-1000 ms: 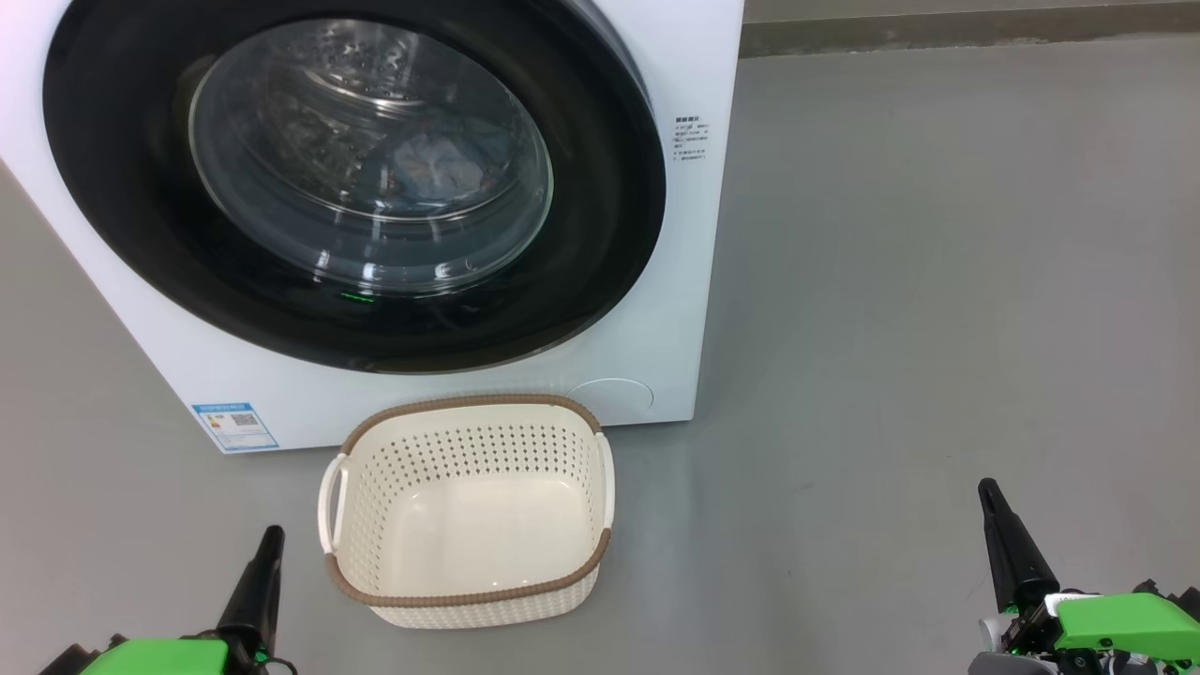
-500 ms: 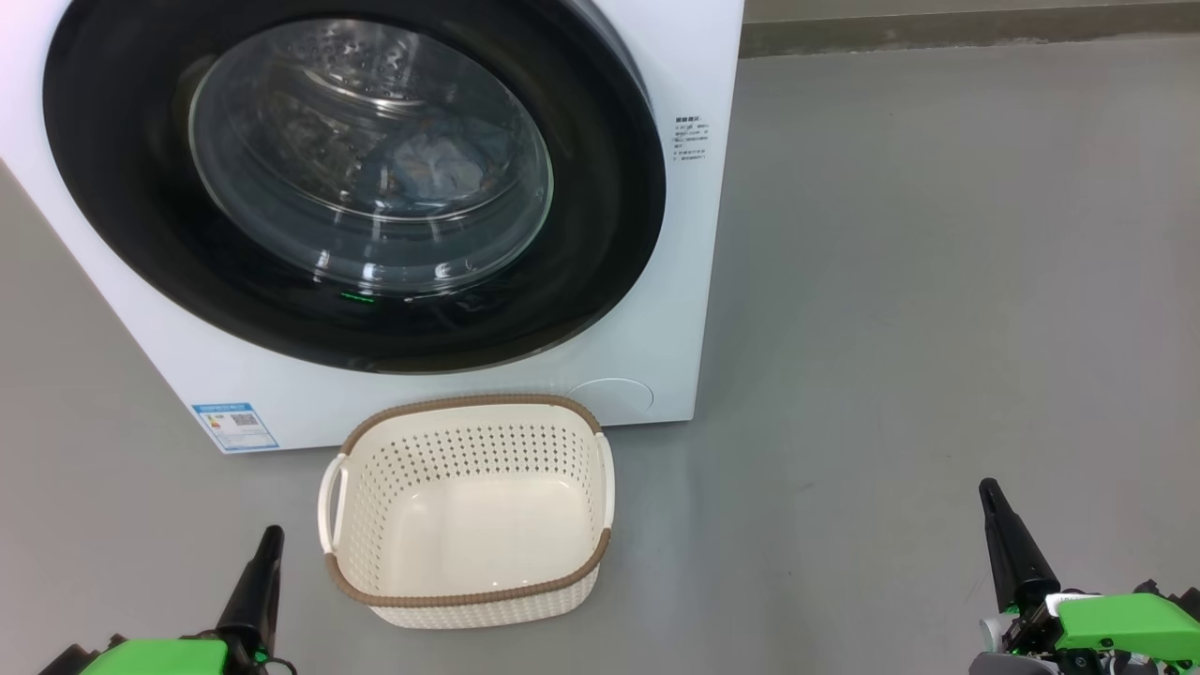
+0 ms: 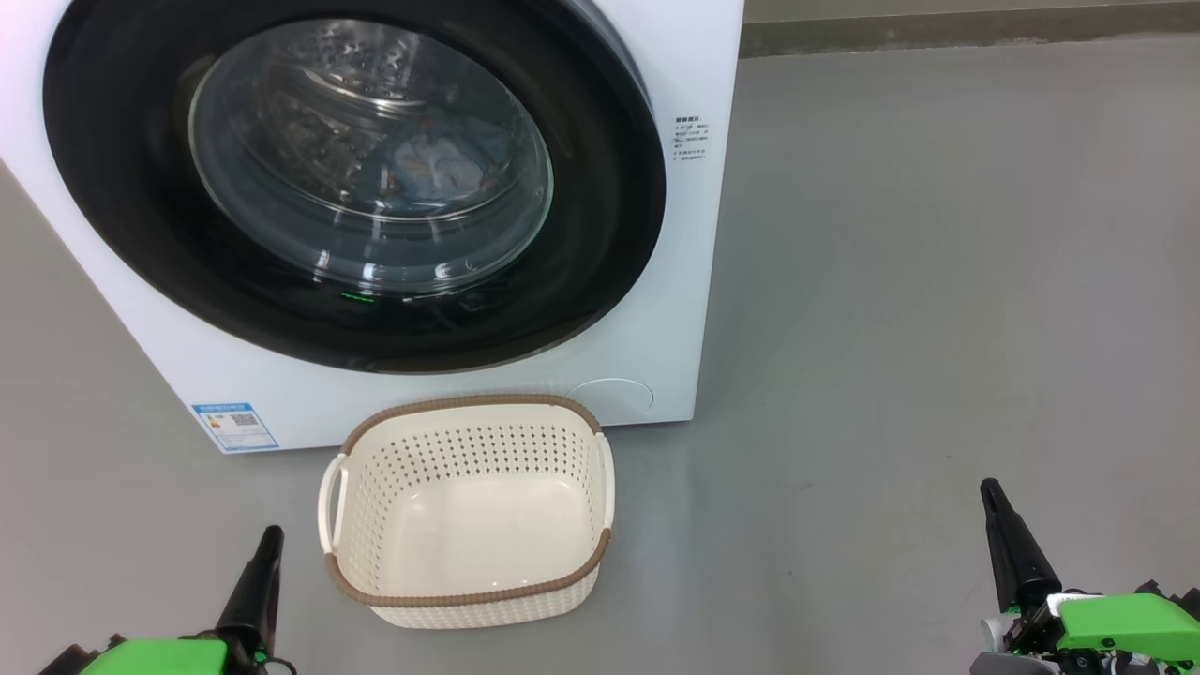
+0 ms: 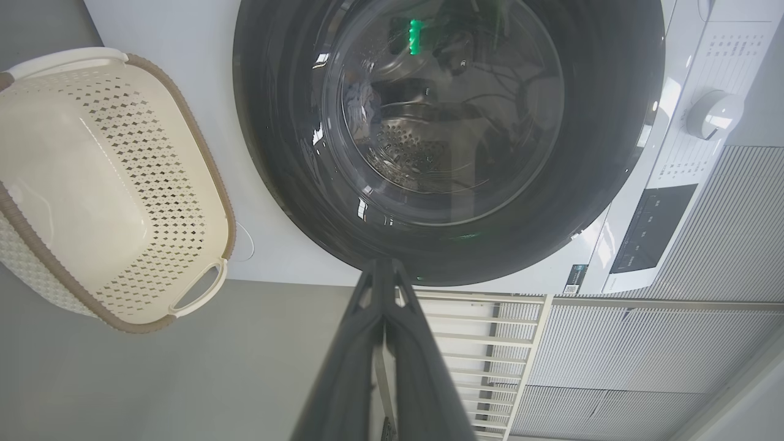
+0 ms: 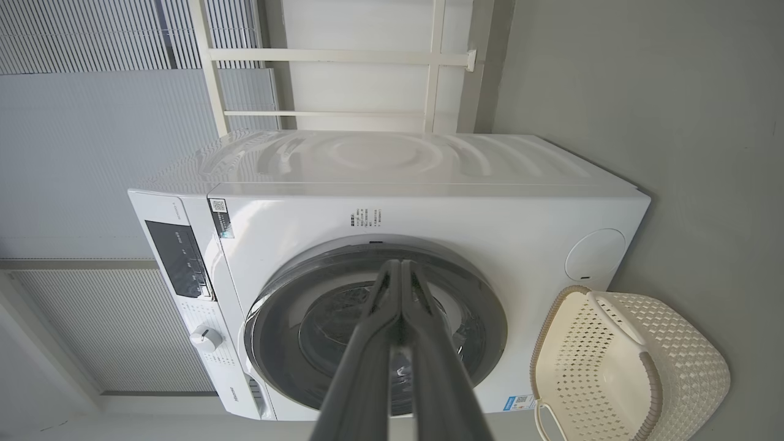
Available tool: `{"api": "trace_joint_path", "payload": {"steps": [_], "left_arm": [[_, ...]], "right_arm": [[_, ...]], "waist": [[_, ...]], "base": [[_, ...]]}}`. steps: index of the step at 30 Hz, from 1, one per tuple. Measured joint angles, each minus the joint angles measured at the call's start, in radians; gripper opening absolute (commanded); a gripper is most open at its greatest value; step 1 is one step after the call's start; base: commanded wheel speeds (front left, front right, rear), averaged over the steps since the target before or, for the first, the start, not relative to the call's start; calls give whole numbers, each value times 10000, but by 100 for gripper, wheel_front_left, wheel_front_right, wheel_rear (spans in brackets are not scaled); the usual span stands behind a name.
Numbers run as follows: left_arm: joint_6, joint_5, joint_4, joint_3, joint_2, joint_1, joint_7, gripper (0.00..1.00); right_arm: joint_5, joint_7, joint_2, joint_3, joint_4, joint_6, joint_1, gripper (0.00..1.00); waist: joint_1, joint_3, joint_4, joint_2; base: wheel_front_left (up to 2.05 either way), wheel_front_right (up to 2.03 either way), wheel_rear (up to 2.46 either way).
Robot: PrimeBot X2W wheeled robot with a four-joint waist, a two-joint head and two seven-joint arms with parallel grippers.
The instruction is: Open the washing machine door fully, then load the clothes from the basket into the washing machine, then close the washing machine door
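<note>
black left pincer and right pincer, both pinched together, hang low flanking the basket.

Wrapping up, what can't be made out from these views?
Clothes, head view: blurred behind the door glass and glare; count unclear.
Door latch, head view: hidden behind the black rim.
Blue label, head view: text too small.
Machine top, head view: cut off by the upper edge.

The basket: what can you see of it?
The basket is a cream-white plastic tub, rectangular with rounded corners, its sides pierced with holes, a brown woven-look band round the rim and a loop handle at each end. It stands upright and empty on the grey floor, in front of the washing machine.
</note>
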State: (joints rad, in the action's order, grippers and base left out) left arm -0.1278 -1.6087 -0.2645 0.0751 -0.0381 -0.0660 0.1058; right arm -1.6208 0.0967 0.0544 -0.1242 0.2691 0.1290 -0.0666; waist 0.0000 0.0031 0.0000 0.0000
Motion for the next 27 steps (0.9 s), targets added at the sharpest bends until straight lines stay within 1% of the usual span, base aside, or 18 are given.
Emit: {"api": "trace_joint_path", "payload": {"steps": [27], "left_arm": [[0, 0, 0, 15, 2, 0, 12, 0]], "right_arm": [[4, 75, -29, -59, 2, 0, 0, 0]], "waist": [[0, 0, 0, 0]], "base": [[0, 0, 0]]}}
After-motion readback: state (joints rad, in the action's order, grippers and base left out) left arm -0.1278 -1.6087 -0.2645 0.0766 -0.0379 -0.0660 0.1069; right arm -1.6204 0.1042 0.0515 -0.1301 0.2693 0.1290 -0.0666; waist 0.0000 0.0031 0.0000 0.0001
